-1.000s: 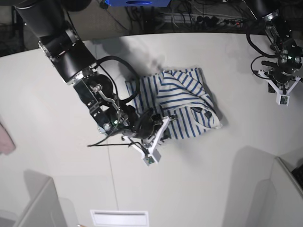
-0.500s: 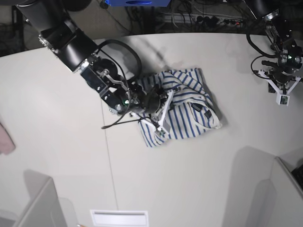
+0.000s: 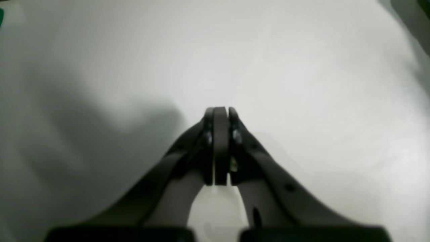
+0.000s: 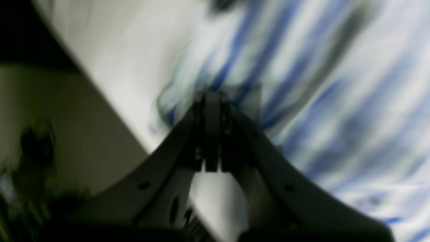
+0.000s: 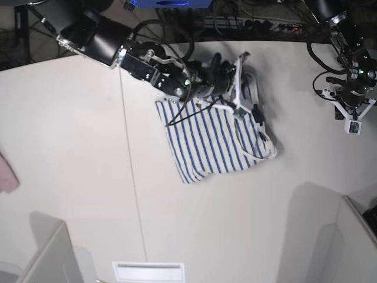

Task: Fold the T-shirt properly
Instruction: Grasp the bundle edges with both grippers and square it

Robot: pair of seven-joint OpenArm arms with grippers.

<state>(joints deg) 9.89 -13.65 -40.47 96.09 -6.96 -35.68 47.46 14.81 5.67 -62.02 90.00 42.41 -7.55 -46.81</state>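
The T-shirt (image 5: 206, 141), white with thin blue stripes, lies on the white table (image 5: 70, 147) right of centre, its lower left part spread flat. My right gripper (image 5: 238, 112) reaches in from the upper left over the shirt's top edge. In the right wrist view the right gripper (image 4: 211, 95) is shut, with blurred T-shirt (image 4: 336, 101) cloth bunched at its tip. Far to the right, my left gripper (image 5: 352, 125) hangs apart from the shirt. The left wrist view shows the left gripper (image 3: 220, 111) shut on nothing above bare table.
A pink cloth (image 5: 7, 171) pokes in at the left edge. Cables (image 5: 235, 23) run behind the table's far edge. Grey panels stand at the bottom left (image 5: 47, 259) and bottom right (image 5: 353, 236), with a white slotted plate (image 5: 147, 271) at the front.
My right arm swung from the shirt's lower edge up to its top edge. The striped flap that lay over the shirt's upper middle went with it, leaving the lower left part flat. The left arm stayed put.
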